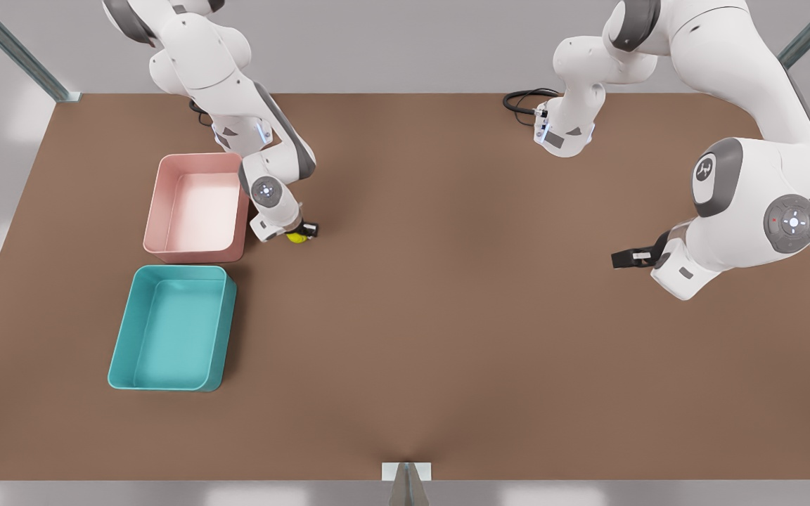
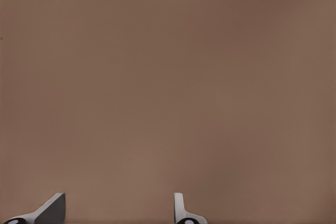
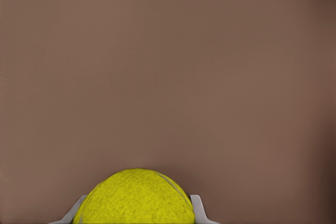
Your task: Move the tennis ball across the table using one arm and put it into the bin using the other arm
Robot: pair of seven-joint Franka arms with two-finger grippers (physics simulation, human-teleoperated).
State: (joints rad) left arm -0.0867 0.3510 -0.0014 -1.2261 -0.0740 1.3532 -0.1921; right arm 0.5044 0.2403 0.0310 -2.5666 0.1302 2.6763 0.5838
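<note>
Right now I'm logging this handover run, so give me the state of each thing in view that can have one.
tennis ball: gripped between the right gripper's fingers, beside the pink tray.
right gripper: shut on the tennis ball, low over the table.
left gripper: open, holding nothing, waiting at the front view's right.
bin: upright, nothing in it.
pink tray: upright, nothing in it.

One tennis ball [image 1: 297,237], one teal bin [image 1: 169,329], one pink tray [image 1: 197,207], two arms.
</note>
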